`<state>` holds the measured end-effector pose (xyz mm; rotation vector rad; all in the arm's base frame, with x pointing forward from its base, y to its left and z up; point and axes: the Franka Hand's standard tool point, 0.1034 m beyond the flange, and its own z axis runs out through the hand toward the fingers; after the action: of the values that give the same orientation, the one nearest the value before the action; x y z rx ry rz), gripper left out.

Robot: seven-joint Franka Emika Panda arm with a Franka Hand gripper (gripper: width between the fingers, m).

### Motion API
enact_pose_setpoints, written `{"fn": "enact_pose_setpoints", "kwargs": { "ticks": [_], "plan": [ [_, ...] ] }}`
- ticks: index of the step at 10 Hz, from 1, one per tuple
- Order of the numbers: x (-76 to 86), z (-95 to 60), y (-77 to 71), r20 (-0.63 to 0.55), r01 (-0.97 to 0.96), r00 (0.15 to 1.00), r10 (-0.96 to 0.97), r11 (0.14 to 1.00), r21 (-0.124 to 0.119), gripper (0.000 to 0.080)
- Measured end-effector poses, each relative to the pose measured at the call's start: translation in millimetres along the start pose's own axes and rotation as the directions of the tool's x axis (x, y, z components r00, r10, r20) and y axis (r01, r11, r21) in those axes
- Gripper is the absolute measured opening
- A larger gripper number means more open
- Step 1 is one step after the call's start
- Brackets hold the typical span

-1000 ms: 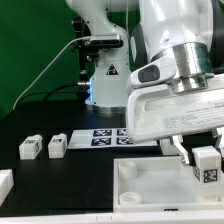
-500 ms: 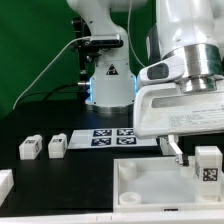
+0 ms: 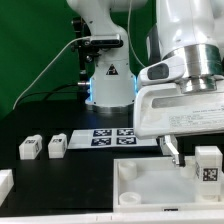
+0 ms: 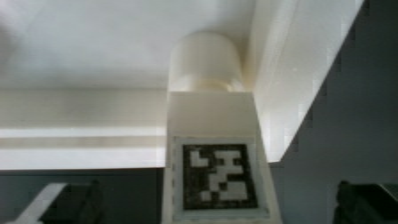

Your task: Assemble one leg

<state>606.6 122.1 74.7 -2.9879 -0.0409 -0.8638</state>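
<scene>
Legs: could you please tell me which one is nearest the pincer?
The leg at the exterior view's right edge, beside the pincer; two others sit together far to its left.

— Where does the exterior view sit?
— Low, near the black table (image 3: pixel 70 180), facing the far green backdrop (image 3: pixel 30 40).
— And the wrist view?
— Very close above. Both share the small white marker-tagged block (image 3: pixel 207 165) (image 4: pixel 214 150) and the large white tray-like piece (image 3: pixel 150 190) (image 4: pixel 89 100).

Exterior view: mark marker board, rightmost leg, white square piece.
marker board (image 3: pixel 112 136), exterior view, its middle.
rightmost leg (image 3: pixel 208 166), exterior view, its front face.
white square piece (image 3: pixel 160 190), exterior view, inner floor.
</scene>
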Motion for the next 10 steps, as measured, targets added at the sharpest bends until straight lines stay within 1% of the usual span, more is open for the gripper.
{"fn": "enact_pose_setpoints", "kwargs": {
  "ticks": [4, 5, 6, 7, 8, 9, 10],
  "plan": [
    [0.0, -0.4, 0.1, 0.004, -0.001, 1.0, 0.001, 1.0, 0.0, 0.0649],
    [0.4, -5.0, -1.4, 0.046, -0.009, 0.999, 0.008, 1.0, 0.008, 0.0649],
    [0.8, -13.4, -5.9, 0.127, -0.02, 0.992, 0.017, 1.0, 0.022, 0.0649],
    [8.6, -20.6, -4.6, 0.131, -0.026, 0.991, 0.023, 0.999, 0.025, 0.0649],
    [3.1, -23.3, -3.3, 0.243, -0.037, 0.97, 0.028, 0.999, 0.033, 0.0649],
    [7.6, -27.8, -2.9, 0.357, -0.055, 0.933, 0.037, 0.998, 0.041, 0.0649],
    [10.0, -29.5, -2.2, 0.486, -0.068, 0.873, 0.043, 0.997, 0.035, 0.0649]
  ]
}}
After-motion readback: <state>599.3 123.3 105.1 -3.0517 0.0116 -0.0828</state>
